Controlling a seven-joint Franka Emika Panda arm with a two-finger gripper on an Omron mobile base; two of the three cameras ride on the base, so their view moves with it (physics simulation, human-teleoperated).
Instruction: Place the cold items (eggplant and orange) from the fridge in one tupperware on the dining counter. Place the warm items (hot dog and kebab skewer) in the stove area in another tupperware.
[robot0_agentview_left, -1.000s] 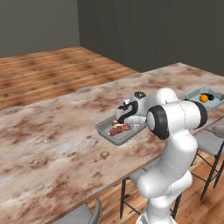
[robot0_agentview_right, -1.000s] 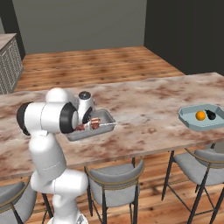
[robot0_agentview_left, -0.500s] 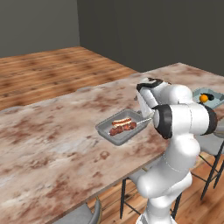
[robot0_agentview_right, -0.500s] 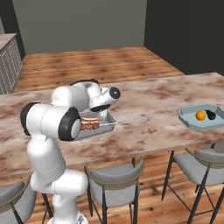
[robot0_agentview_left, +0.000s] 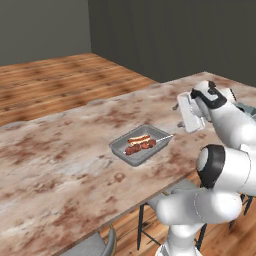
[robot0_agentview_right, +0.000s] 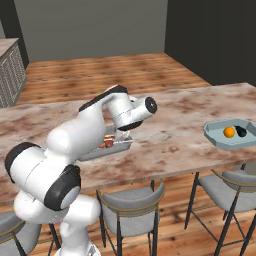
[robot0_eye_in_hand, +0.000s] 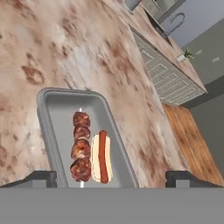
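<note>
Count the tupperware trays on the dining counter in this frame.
2. The grey tupperware holding the hot dog and kebab skewer sits mid-counter near the arm; the other tupperware, with the orange and a dark item, sits far right.

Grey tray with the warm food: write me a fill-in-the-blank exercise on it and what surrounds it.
1. In the grey tray, the hot dog lies right beside the ____ skewer.
2. The tray rests on the dining ____.
3. The gripper has its jaws ____, holding nothing.
4. In the second tupperware, farther along the counter, a dark item lies next to the ____.

Missing words: kebab; counter; open; orange
</note>
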